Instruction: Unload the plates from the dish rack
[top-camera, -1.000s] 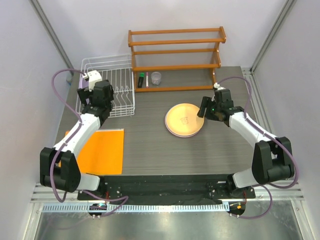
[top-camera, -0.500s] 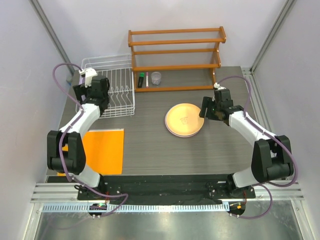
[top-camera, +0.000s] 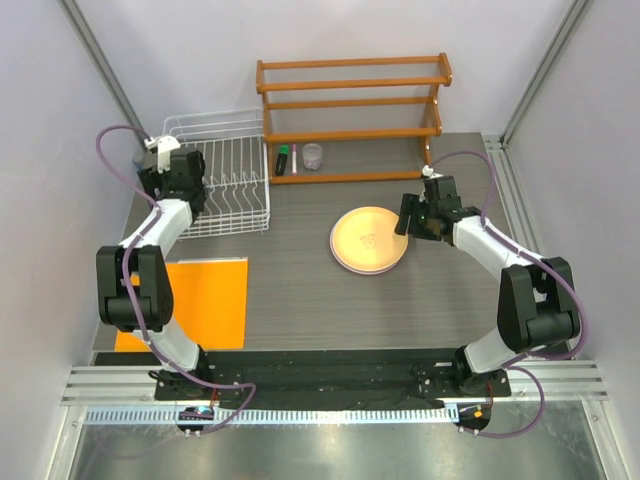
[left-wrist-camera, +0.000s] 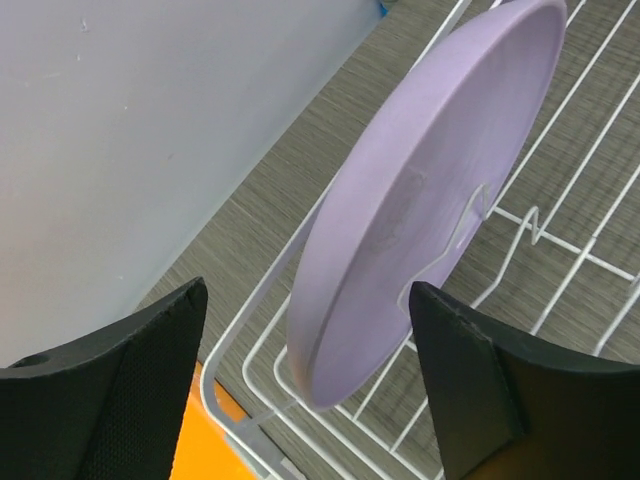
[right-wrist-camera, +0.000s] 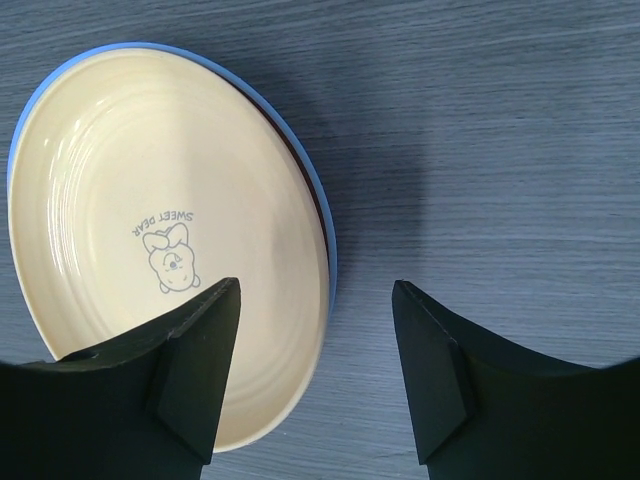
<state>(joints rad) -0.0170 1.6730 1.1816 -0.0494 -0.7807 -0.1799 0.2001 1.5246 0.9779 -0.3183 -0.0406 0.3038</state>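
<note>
Round lavender plastic plate (left-wrist-camera: 420, 200) stands on edge, tilted, inside white wire dish rack (left-wrist-camera: 560, 270), near rack's left wall. Left gripper (left-wrist-camera: 305, 310) spread, fingers flanking plate rim, not clamped. Round yellow plastic plate (right-wrist-camera: 150, 230) lies on light blue plate (right-wrist-camera: 328, 240), well right of rack. Right gripper (right-wrist-camera: 315, 290) spread, over stack's edge farthest from rack.

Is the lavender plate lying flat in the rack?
No, the lavender plate stands tilted on its edge inside the rack.
</note>
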